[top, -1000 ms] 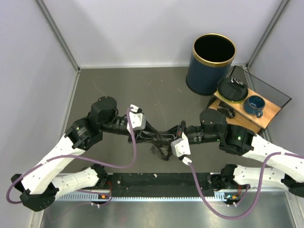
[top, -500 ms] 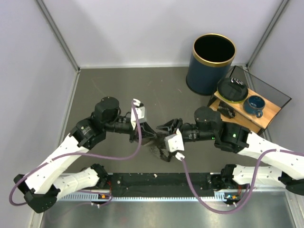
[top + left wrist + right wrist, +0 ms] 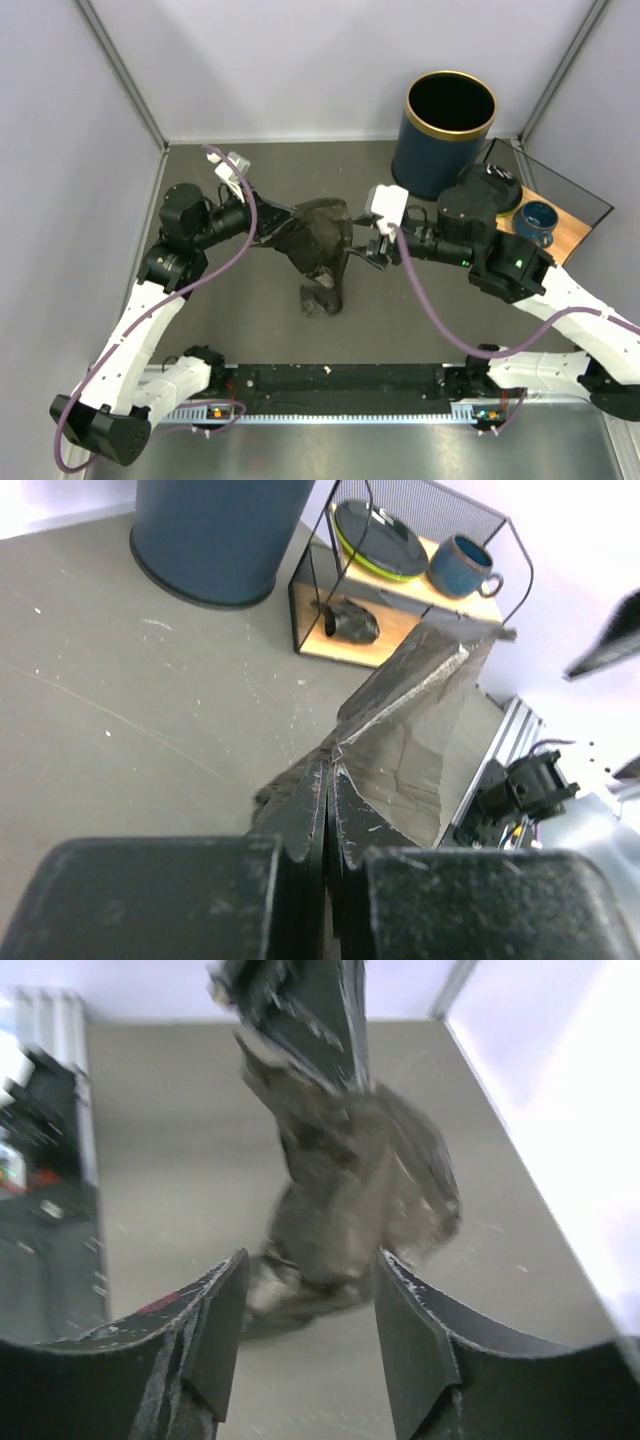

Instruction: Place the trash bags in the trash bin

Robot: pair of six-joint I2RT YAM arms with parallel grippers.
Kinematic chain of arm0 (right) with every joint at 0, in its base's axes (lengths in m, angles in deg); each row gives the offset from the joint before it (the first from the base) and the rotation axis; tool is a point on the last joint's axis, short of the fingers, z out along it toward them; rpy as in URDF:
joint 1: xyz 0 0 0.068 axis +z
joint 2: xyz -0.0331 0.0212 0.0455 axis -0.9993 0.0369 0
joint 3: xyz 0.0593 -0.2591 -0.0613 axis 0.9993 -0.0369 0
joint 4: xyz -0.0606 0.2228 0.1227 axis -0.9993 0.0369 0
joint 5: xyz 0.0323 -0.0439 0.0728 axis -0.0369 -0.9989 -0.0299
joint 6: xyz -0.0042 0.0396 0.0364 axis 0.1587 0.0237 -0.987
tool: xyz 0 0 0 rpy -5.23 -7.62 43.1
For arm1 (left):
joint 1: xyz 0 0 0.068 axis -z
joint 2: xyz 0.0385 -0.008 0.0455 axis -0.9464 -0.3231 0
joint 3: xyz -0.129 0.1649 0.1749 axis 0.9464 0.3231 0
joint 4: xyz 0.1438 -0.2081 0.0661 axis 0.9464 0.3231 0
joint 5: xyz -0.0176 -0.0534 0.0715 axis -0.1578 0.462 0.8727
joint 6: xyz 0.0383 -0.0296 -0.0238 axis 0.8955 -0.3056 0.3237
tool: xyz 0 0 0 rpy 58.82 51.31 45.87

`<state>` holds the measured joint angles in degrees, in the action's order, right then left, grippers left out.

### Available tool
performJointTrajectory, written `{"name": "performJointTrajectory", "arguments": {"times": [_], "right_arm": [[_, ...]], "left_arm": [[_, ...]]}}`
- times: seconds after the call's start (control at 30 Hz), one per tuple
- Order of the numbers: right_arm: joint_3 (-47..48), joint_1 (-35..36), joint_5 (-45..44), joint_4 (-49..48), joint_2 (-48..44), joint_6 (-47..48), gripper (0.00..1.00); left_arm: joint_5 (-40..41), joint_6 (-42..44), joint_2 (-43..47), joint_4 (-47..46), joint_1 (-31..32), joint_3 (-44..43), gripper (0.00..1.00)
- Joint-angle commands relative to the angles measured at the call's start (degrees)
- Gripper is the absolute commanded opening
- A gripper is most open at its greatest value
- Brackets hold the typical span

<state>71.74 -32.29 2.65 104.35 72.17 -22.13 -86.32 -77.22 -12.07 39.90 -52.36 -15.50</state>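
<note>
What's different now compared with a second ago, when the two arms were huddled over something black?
The left arm pulled back toward the far left with the left fingers shut on the trash bag, spreading it. The right arm also moved away from the near edge; the right fingers are open beside the bag. The trash bin and the shelf stayed put.

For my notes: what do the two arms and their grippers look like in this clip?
The left arm and right arm both have white shell links and black cylindrical joints. A purple cable loops along each to a white camera block at the wrist. The left gripper and right gripper have flat black fingers, scuffed pale at the edges.
</note>
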Motion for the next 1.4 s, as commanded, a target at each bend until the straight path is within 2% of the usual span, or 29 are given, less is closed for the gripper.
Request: {"name": "performJointTrajectory", "arguments": {"times": [0.0,0.1,0.17,0.27,0.37,0.53,0.63,0.73,0.77,0.87,0.93,0.97,1.07,1.13,1.37], "right_arm": [[8.3,-0.2,9.0,-0.3,4.4,-20.2,0.50],[10.4,-0.2,11.5,-3.5,7.7,-27.3,0.54],[11.6,-0.3,10.9,-4.6,10.9,-31.0,0.64],[13.5,-0.5,10.6,-5.6,15.6,-35.5,0.72],[14.0,-1.5,11.1,-6.7,18.8,-39.4,0.75],[14.6,-5.1,11.9,-8.7,21.6,-44.8,0.70],[13.8,-8.4,16.3,-10.9,22.0,-49.2,0.68],[12.1,-8.8,20.9,-12.6,20.5,-50.7,0.77],[11.7,-8.9,21.5,-12.4,20.2,-51.4,0.77],[9.7,-10.2,25.6,-12.3,18.5,-53.5,0.62],[6.4,-10.9,26.1,-12.3,15.4,-54.2,0.56],[5.4,-11.0,26.7,-12.2,14.3,-54.5,0.56],[2.4,-11.0,26.6,-11.9,12.3,-55.7,0.64],[1.5,-11.4,26.6,-11.3,12.7,-56.6,0.64],[2.6,-15.1,33.7,-10.7,10.5,-57.3,0.55]], "left_arm": [[3.4,-7.0,0.3,-7.2,-0.2,-2.4,0.00],[-0.5,-8.8,1.2,-9.5,-0.2,-1.8,0.00],[-1.4,-9.5,2.6,-10.6,-0.1,-0.6,0.00],[-2.1,-9.9,4.7,-11.7,-0.1,1.6,0.00],[-4.7,-11.9,6.0,-14.9,-0.1,3.1,0.00],[-6.0,-12.4,8.2,-14.9,-0.1,4.9,0.00],[-5.3,-12.0,9.4,-14.5,-0.1,6.1,0.00],[-5.0,-12.2,9.8,-14.8,-0.1,7.2,0.00],[-5.3,-12.6,9.9,-15.7,-0.2,7.7,0.00],[-4.0,-12.8,9.5,-17.3,-0.2,7.1,0.00],[-2.8,-12.4,8.8,-16.8,-0.2,6.3,0.00],[-2.5,-12.4,8.7,-17.0,-0.2,6.2,0.00],[-3.2,-13.8,7.9,-19.0,-0.2,6.6,0.00],[-3.0,-14.3,7.9,-19.9,-0.2,7.0,0.00],[-1.8,-12.4,8.9,-17.1,-0.2,7.4,0.00]]}}
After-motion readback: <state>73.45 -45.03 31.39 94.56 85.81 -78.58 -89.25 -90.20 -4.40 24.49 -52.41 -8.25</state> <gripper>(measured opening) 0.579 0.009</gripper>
